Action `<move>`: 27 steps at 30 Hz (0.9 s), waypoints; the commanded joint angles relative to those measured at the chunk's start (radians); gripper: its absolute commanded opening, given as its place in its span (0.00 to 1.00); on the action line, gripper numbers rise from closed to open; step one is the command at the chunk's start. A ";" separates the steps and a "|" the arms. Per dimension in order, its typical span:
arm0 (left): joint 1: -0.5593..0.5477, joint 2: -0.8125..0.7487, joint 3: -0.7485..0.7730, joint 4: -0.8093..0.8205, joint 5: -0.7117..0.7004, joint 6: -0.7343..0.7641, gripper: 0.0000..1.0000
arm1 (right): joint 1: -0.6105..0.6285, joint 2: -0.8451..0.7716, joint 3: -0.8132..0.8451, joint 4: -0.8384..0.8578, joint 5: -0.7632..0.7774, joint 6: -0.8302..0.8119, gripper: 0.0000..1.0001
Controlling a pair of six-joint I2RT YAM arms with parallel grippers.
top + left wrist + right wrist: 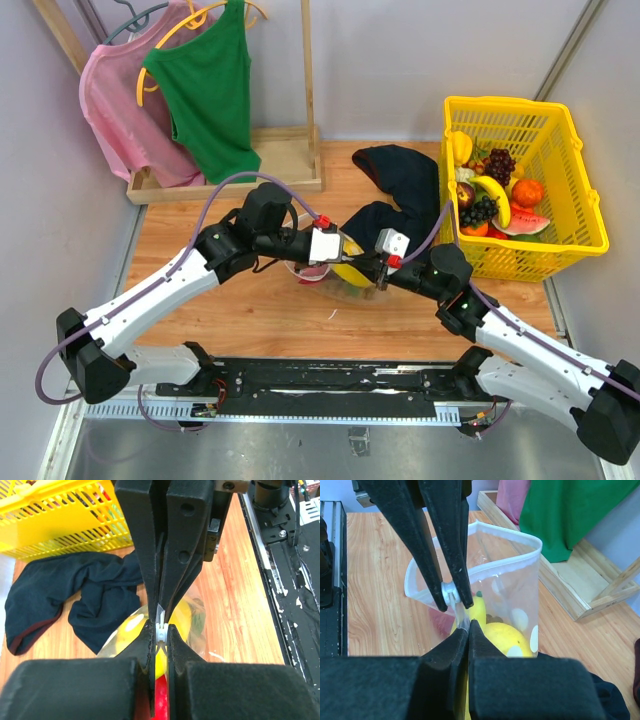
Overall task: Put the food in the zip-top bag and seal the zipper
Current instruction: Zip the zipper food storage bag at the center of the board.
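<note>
Together, left tool [160, 630] and right tool [468, 625] pinch the zipper [510, 562], tips adjacent.

No legible text, label, brand or number anywhere in view.

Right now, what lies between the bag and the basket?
A crumpled dark navy cloth lies between the bag and the basket; the top view shows it, and so does the left wrist view.

Red fruit [161, 705] mostly behind left hand [160, 632]
</note>
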 commanded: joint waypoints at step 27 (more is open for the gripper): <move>0.000 -0.039 -0.033 0.068 -0.004 -0.071 0.00 | -0.057 -0.034 0.016 0.065 -0.139 0.027 0.24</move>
